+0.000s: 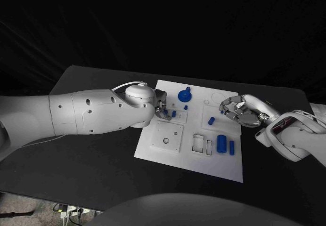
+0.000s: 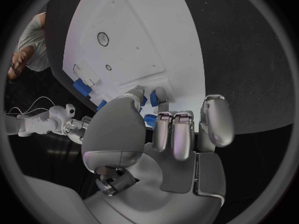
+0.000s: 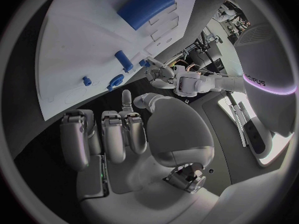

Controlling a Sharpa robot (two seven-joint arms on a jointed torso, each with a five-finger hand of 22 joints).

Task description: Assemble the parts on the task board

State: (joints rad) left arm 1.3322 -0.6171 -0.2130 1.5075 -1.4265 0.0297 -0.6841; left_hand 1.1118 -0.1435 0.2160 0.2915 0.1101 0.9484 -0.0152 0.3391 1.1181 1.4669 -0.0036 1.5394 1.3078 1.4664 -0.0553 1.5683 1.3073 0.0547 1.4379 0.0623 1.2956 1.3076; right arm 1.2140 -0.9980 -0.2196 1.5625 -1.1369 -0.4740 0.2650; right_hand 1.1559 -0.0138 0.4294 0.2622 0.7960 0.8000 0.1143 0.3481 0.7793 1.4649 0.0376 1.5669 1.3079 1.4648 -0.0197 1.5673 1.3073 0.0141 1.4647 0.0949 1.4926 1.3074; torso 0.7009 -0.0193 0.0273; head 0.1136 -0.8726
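Observation:
The white task board point(image 1: 178, 160) lies mid-table. My left hand point(image 1: 161, 109) reaches over its left upper part; in the left wrist view its thumb and a finger are closed above a small blue part point(image 2: 152, 99) standing on the board. My right hand point(image 1: 239, 111) hovers at the board's right edge with its fingers point(image 3: 115, 134) curled in on nothing. On the board lie a round blue knob point(image 1: 184, 95), a short blue peg point(image 1: 211, 121) and two blue cylinders point(image 1: 221, 144) side by side at the right.
A raised square plate point(image 1: 167, 136) with two holes sits on the board's left half, and a rectangular slot point(image 1: 198, 143) is beside it. Black table point(image 1: 88, 165) surrounds the board. My left arm point(image 1: 81, 110) covers the table's left side.

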